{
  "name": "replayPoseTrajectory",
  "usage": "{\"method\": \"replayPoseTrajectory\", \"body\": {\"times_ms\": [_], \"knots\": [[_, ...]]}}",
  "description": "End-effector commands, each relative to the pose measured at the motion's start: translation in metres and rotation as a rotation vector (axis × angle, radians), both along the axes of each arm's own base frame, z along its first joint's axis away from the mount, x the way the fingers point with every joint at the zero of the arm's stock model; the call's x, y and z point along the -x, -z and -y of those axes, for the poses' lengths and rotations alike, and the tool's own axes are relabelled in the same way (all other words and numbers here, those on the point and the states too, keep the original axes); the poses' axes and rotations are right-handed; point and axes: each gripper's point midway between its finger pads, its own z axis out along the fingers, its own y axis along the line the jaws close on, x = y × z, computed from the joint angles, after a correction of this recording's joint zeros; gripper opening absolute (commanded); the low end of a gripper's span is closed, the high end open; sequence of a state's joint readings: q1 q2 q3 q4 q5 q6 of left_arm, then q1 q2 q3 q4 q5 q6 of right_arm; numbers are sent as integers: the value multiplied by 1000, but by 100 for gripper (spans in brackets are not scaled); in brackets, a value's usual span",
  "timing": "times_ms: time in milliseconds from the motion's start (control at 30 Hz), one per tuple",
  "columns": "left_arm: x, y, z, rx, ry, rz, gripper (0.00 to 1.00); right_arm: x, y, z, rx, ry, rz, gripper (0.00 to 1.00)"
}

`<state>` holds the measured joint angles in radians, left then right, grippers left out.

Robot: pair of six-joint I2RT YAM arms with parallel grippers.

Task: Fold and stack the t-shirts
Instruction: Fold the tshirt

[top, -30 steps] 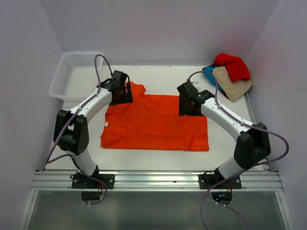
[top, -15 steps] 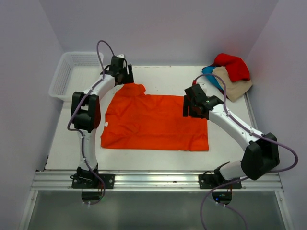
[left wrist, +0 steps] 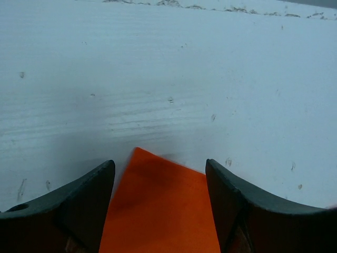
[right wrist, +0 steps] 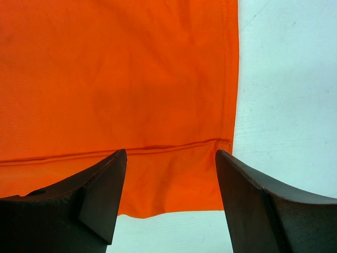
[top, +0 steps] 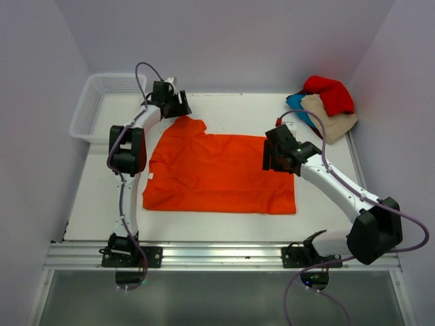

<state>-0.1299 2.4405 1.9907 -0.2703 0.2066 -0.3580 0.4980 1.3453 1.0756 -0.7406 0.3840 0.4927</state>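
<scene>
A bright orange t-shirt [top: 217,174] lies spread flat on the white table. My left gripper [top: 178,113] is open at the shirt's far left sleeve tip; in the left wrist view the sleeve corner [left wrist: 158,205] lies between the fingers [left wrist: 63,205]. My right gripper [top: 275,161] is open over the shirt's right part; the near right hem corner [right wrist: 174,179] shows by its fingers [right wrist: 84,200] in the right wrist view. Red [top: 329,92], beige [top: 326,118] and teal-blue [top: 298,104] t-shirts lie heaped at the far right corner.
A white mesh basket [top: 102,105] stands at the far left corner of the table [top: 224,105]. Walls close in the table on the left, back and right. A metal rail [top: 217,255] runs along the near edge.
My left gripper has moved away from me, from the shirt's collar area to the far sleeve tip. My right gripper has shifted a little right and toward me.
</scene>
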Motion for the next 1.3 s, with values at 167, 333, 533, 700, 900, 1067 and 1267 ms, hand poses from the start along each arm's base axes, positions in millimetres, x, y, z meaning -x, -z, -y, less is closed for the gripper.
{"method": "replayPoseTrajectory", "body": {"times_ms": [167,333,533,700,900,1067,1267], "knots": [[-12,-7,-2,89,27,39,66,-4,-4,16,39,58,33,70],[-9,9,-8,59,1,4,25,-11,1,31,12,173,20,58],[-8,28,-17,26,-26,-24,11,-16,-9,31,-16,184,52,54],[-8,32,-24,-6,-50,-28,25,-15,-7,35,-13,192,48,55],[-10,16,-26,-9,-60,23,39,-14,-2,35,-20,188,38,55],[-12,9,-26,-7,-62,45,39,-16,-3,34,-28,183,41,54],[-13,-22,-21,30,-43,150,39,-16,1,33,-19,176,28,54]]}}
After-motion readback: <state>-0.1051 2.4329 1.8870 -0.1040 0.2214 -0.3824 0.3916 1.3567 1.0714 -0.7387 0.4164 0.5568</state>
